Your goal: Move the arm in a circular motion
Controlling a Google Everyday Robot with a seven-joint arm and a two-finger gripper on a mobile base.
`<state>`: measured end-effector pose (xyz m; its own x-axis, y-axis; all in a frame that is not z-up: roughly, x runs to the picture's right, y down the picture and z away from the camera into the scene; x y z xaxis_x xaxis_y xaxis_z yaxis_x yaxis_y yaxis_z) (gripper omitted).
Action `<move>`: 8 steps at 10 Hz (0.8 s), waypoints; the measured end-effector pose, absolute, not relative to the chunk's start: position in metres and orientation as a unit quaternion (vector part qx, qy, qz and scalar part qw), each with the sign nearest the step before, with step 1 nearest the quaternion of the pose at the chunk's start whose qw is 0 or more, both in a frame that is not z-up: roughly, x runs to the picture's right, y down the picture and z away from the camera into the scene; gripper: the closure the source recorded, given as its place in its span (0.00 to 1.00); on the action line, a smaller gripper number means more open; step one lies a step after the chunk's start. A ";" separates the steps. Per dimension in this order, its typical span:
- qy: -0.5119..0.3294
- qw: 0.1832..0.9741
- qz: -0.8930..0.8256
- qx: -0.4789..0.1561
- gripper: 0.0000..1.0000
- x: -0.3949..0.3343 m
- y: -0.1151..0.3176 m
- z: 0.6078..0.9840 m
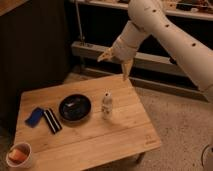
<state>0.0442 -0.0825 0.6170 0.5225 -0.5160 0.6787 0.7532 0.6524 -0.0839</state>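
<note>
The arm [170, 35] is thick, white and tubular, with small dark holes, and reaches in from the right edge toward the upper middle. Its pale beige gripper [116, 62] hangs in the air above the far edge of the wooden table [125, 135], behind and above a small white bottle [106, 104]. One finger points left and the other points down, so the fingers are spread apart with nothing between them.
On the table lie a black bowl [75, 107], a blue sponge [35, 116], a black and white striped packet [51, 120] and, at the front left corner, a white cup [19, 155] with something orange. Dark shelving [90, 50] stands behind.
</note>
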 end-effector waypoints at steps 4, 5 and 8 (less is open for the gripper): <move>-0.283 0.879 -0.318 -0.215 0.20 0.092 0.007 0.641; -0.274 0.880 -0.316 -0.223 0.20 0.097 0.045 0.645; -0.261 0.874 -0.344 -0.222 0.20 0.073 0.117 0.630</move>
<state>0.0733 0.1172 0.6303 0.6270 -0.4861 0.6087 0.7174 0.6648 -0.2081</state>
